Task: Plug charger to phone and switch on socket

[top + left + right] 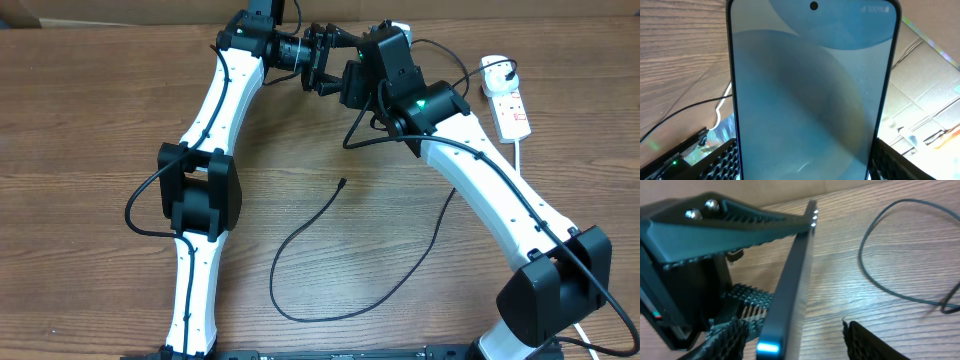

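Observation:
The phone [810,95] fills the left wrist view, its light blue screen lit, held off the table. My left gripper [804,167] is shut on its two long edges; in the overhead view this gripper [325,68] is at the far middle of the table. My right gripper [797,342] is open, with the phone's thin dark edge [792,280] between its fingers and a gap to the right finger. In the overhead view the right gripper [352,82] meets the left one and hides the phone. The charger's plug tip [343,182] lies free on the table, and its cable [300,312] loops forward. The socket [511,104] lies far right with the white adapter [497,72] in it.
The black cable runs back up from its loop, under the right arm [500,190], towards the socket. A stretch of black cable [875,275] lies on the wood right of the phone. The socket's thick white cord [520,150] trails forward. Cardboard [925,85] shows behind the phone.

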